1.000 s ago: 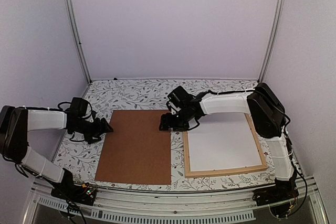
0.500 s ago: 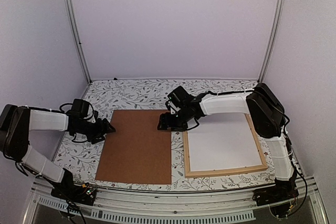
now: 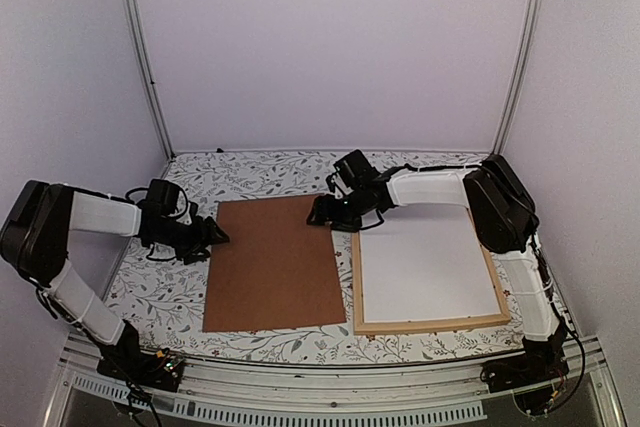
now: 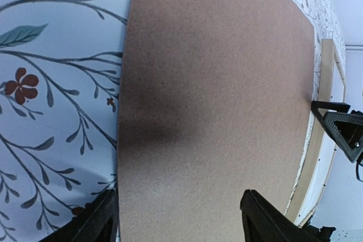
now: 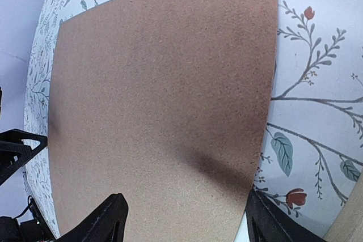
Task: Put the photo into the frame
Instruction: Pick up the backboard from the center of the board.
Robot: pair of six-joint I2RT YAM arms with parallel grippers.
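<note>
The frame point(image 3: 430, 325), thin light-wood bars, lies flat at the right. A plain white sheet point(image 3: 425, 272) fills it, apparently the photo with its white back up; no print shows. A brown backing board point(image 3: 270, 262) lies flat to the frame's left, nearly touching it. My left gripper point(image 3: 215, 235) is low at the board's left edge, open, with its fingers spread over the board point(image 4: 215, 83). My right gripper point(image 3: 318, 215) is open at the board's far right corner, fingers spread over the brown surface point(image 5: 159, 94). Neither gripper holds anything.
The table point(image 3: 260, 172) has a leaf-patterned cover. Metal uprights point(image 3: 150, 77) and pale walls close in the back and sides. The frame's wooden bar point(image 4: 320, 117) and the right gripper point(image 4: 340, 128) show at the far side of the left wrist view.
The brown board has slid right and away from me, closer to the frame, turning slightly. Both grippers moved along with it, the left one narrowing a little.
</note>
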